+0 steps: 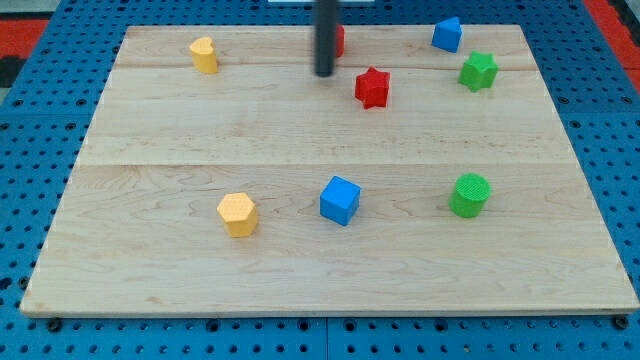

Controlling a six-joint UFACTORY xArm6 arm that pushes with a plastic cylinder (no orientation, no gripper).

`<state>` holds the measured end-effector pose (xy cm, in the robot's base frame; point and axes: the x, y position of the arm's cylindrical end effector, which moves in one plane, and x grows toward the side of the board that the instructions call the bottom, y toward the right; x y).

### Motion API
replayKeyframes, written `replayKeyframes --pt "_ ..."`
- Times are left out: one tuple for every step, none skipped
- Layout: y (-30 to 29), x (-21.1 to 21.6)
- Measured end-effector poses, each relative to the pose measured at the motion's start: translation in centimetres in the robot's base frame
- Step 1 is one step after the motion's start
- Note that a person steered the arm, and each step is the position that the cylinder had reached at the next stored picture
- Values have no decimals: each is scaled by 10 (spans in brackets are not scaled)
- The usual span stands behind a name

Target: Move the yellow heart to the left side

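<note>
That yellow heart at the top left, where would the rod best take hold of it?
I can't grip, only push. I'd probably set my tip against the right-hand side of the yellow heart, coming from the view's right; my tip stands on that side, apart from it.

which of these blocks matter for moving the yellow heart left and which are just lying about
Job: yellow heart; my tip, to the heart's right.
Lying about: yellow hexagon, blue cube, green cylinder, red star, green star, blue block, red block.

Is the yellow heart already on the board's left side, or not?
On the left already: the yellow heart sits near the view's top-left corner, left of my tip, untouched.
</note>
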<state>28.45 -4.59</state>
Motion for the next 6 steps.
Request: replayKeyframes --pt "-83 -28" --pt "-145 -55" --pt "-103 -30" --pt "-169 -3" --pt "-211 -6" --pt "-196 -27"
